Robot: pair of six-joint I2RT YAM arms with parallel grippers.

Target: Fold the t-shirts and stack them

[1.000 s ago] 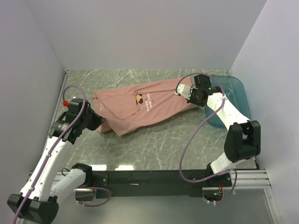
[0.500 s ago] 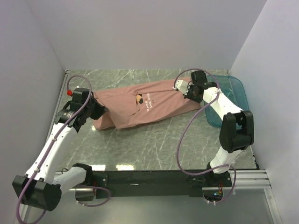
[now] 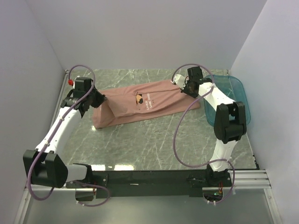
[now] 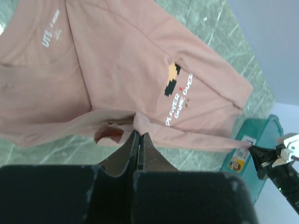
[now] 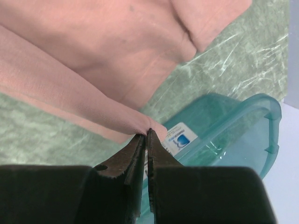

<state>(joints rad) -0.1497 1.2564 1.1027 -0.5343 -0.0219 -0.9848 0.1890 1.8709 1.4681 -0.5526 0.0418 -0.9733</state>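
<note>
We hold the pink t-shirt (image 3: pixel 140 105) at both ends. Our left gripper (image 4: pixel 138 136) is pinched tight on a bit of cloth at the neck end. It may be a sleeve edge. Our right gripper (image 5: pixel 145 135) is pinched tight on a fold of cloth at the bottom end. The shirt lies toward the back of the green table (image 3: pixel 154 140), stretched long between the two grippers. The teal tub (image 3: pixel 236 95) sits just beside its right end.

We think we hold it this way to bring one long side over and make a narrow strip. A grip at each end helps the fold come out straight and not bunched.

The top view shows the whole shirt and both arms at once, but the fingers are too small to read there. The left wrist view shows the thin pinch up close. It also shows the little picture with white words (image 4: pixel 177 91) on the chest and the neck label (image 4: pixel 50 33). The right wrist view shows the fold in our fingers and a sticker (image 5: pixel 180 140) on the tub right behind it. The top view does not show that sticker.
</note>
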